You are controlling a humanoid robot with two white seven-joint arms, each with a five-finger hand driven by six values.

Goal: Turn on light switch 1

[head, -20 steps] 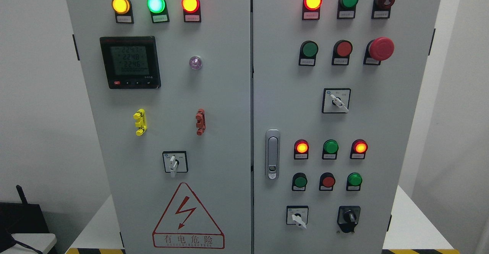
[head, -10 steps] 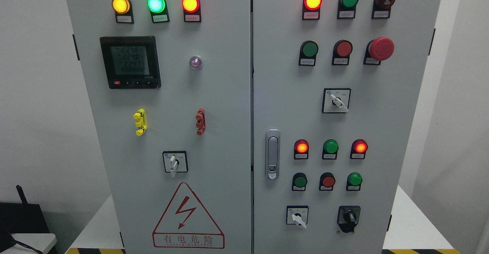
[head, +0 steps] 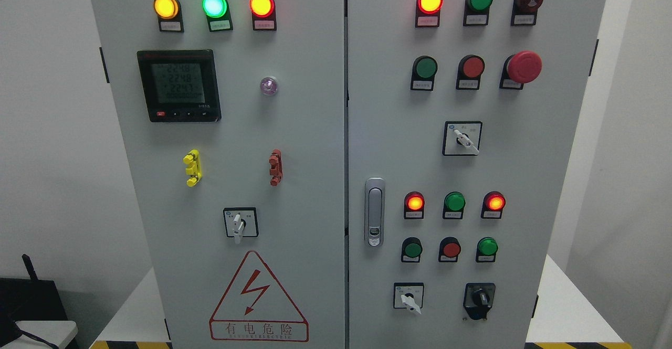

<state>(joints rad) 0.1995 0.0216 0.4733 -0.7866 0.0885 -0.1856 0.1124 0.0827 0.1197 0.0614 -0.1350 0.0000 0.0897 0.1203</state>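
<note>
Neither of my hands is in shot, so I can't tell how my fingers sit; approach not begun yet. Labels too small to read; switch 1 is prob. one of the green round push buttons (head: 425, 67) on the right door of the tall grey steel cabinet (head: 294, 128), w/ lit red lamp (head: 429, 1) above. Next: raise an arm, press squarely. Cabinet stands on a white floor (head: 567, 307); plain white walls.

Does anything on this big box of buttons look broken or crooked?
Nothing looks broken. The cabinet doors are shut, and the lamps and buttons sit in neat rows. Two white selector switches point slantwise, probably just their settings. No robot hand is in view.
</note>
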